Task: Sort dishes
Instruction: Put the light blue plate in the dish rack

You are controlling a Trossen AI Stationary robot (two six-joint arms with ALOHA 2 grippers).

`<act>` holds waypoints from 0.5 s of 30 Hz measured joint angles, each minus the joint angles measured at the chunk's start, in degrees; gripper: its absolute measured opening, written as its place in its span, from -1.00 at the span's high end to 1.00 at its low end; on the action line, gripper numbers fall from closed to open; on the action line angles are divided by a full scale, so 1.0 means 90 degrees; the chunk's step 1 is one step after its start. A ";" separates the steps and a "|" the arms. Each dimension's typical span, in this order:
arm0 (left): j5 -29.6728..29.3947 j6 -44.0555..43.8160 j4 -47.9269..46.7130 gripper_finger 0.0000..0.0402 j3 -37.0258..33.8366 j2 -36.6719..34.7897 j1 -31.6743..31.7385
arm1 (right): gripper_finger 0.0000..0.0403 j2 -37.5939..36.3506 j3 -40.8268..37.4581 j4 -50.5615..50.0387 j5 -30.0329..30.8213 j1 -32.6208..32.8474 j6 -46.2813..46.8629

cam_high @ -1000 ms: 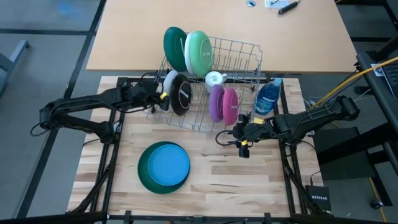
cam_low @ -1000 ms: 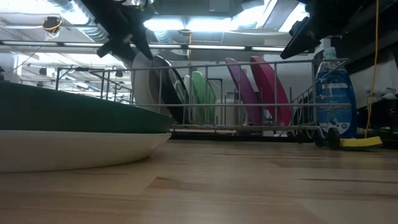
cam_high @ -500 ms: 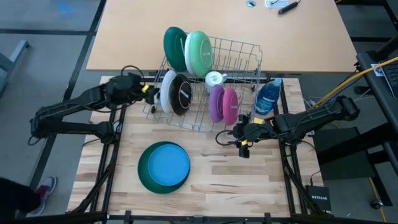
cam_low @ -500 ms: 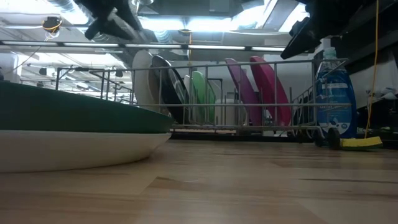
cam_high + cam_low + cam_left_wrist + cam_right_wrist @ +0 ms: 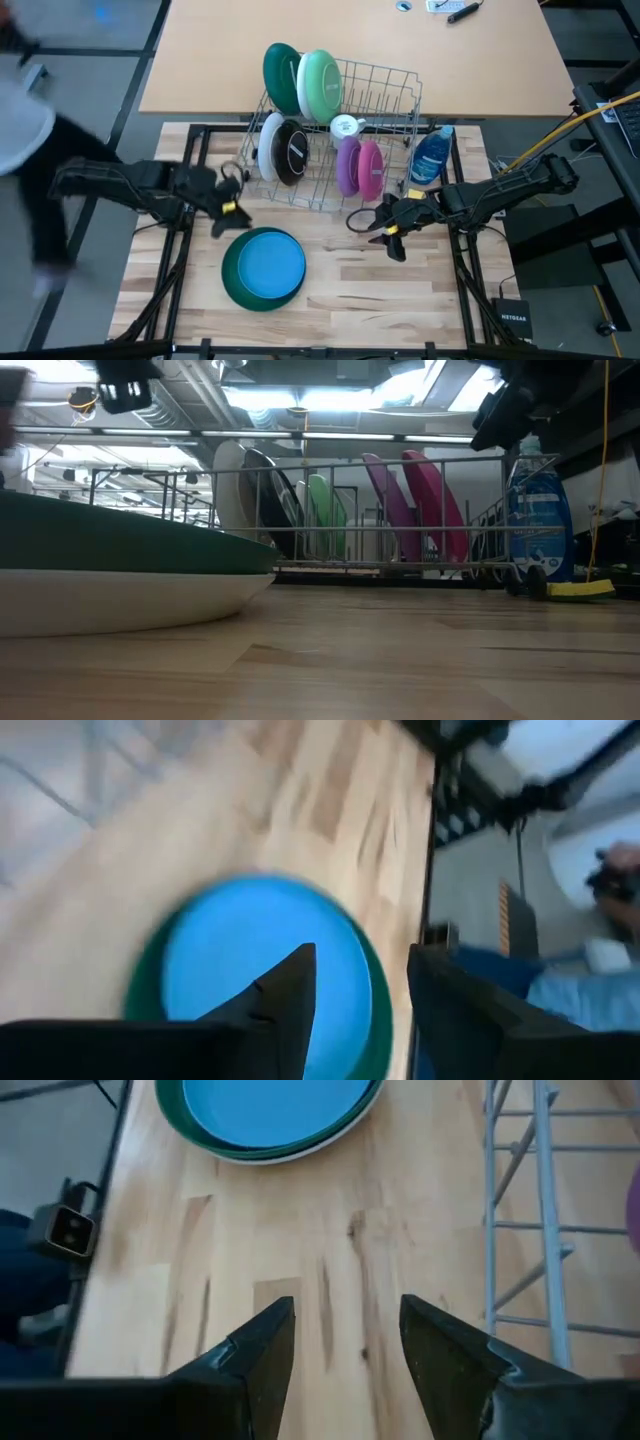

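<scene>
**Left gripper empty over the blue plate, rack still full**

The left gripper (image 5: 228,207) hangs with nothing in it just beside the stacked dishes on the desk (image 5: 400,290), fingers parted with a clear gap showing in its wrist view. It isn't touching anything.

The blue plate (image 5: 270,265) sits inside the dark green plate (image 5: 228,275) near the front left of the desk. Both look rigid and glossy, so probably slick and breakable if dropped. Best bet for a grab is the rim, pinched edge-on, since the faces are too broad for those fingers.

Behind them is the wire rack (image 5: 385,85), holding the rest on edge: a white plate (image 5: 268,148) and a black-and-white one (image 5: 292,152) at the left end, a purple plate (image 5: 347,166) and a pink plate (image 5: 370,168) in the middle, plus a dark green dish (image 5: 280,78) and a light green one (image 5: 320,85) at the back. Upright like that, their top rims are the easy place to take hold.

The right gripper (image 5: 388,232) waits just in front of the rack near the pink plate, fingers about half open, holding nothing. A blue soap bottle (image 5: 432,155) stands by the rack's right end.
</scene>
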 joint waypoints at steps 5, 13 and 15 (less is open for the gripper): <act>-0.0384 -0.0692 0.0307 0.33 -0.0280 0.0492 -0.1217 | 0.08 0.0000 0.0000 0.0091 -0.0023 0.0000 0.0392; -0.0495 -0.0914 0.0987 0.35 -0.0341 0.1810 -0.2294 | 0.08 0.0000 0.0002 0.0654 -0.0071 0.0000 0.0603; -0.0499 -0.0687 0.1104 0.35 -0.0341 0.2127 -0.2477 | 0.08 0.0000 0.0002 0.0798 -0.0071 0.0000 0.0604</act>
